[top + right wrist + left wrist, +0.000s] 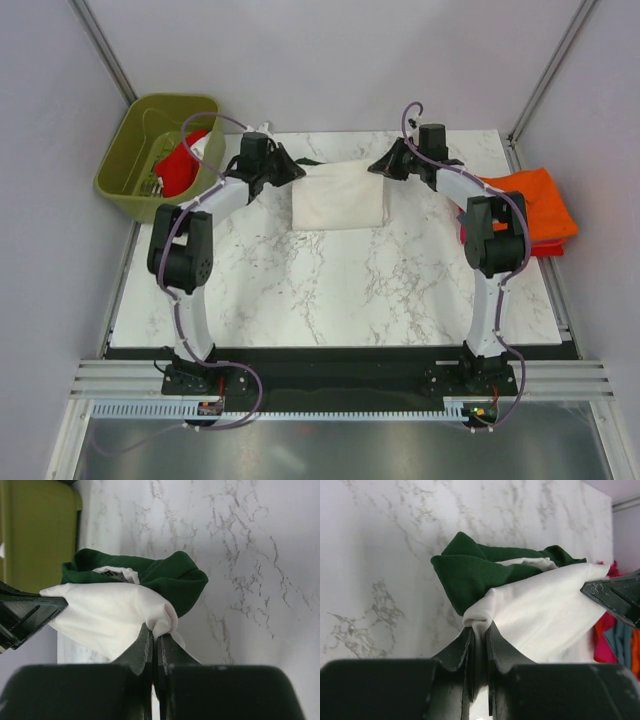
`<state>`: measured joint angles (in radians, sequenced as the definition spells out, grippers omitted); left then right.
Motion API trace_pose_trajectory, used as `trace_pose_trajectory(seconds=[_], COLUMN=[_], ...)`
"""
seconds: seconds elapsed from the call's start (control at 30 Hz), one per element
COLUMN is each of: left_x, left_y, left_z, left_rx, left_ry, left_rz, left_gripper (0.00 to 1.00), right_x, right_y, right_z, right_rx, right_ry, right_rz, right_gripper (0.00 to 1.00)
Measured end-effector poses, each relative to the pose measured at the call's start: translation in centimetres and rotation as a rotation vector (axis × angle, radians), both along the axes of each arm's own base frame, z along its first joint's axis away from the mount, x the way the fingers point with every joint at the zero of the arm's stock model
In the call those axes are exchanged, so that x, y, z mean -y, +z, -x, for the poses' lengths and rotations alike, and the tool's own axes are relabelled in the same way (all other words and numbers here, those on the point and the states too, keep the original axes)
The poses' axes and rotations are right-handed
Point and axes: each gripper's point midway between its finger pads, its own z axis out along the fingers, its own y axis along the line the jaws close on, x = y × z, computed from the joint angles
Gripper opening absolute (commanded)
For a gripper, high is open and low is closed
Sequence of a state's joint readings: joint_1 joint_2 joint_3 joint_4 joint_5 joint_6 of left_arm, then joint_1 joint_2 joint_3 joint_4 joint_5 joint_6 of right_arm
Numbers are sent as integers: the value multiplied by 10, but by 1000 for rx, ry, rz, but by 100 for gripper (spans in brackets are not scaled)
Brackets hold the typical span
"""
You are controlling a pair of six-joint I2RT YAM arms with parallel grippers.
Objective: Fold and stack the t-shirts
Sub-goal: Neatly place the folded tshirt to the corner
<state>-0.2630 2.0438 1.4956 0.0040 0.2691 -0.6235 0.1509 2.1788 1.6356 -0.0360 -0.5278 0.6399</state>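
Currently mid-fold: cream shirt lies far ctr of counter; left fingers, right fingers each pinched shut on far corner. Next req., likely: lift both evenly, draw edge toward near hem.

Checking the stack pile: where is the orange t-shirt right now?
In the top view, the orange t-shirt lies at the right edge of the table, just right of the right arm.

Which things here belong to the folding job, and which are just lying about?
Job:
- cream t-shirt, pinched by left end effector and right end effector
- orange-topped shirt stack, at right
- red cloth, likely another shirt

Lying about:
- olive-green bin holding the red cloth
- marble table
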Motion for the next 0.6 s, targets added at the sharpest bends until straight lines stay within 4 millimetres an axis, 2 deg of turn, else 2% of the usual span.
trace_pose_trajectory(seconds=[0.17, 0.3, 0.47, 0.6], left_x=[16, 46, 102, 155], left_y=[56, 99, 152, 182], left_z=[28, 54, 96, 138], left_rx=[125, 214, 336, 409], left_ry=[-45, -106, -196, -280], left_rz=[38, 68, 115, 178], left_gripper=[2, 2, 2, 2], right_x=[22, 49, 103, 156], right_y=[60, 106, 163, 206], right_z=[23, 43, 69, 100], right_rx=[92, 152, 218, 259], right_ry=[-3, -34, -135, -265], right_rz=[-42, -59, -51, -2], right_gripper=[0, 0, 0, 0])
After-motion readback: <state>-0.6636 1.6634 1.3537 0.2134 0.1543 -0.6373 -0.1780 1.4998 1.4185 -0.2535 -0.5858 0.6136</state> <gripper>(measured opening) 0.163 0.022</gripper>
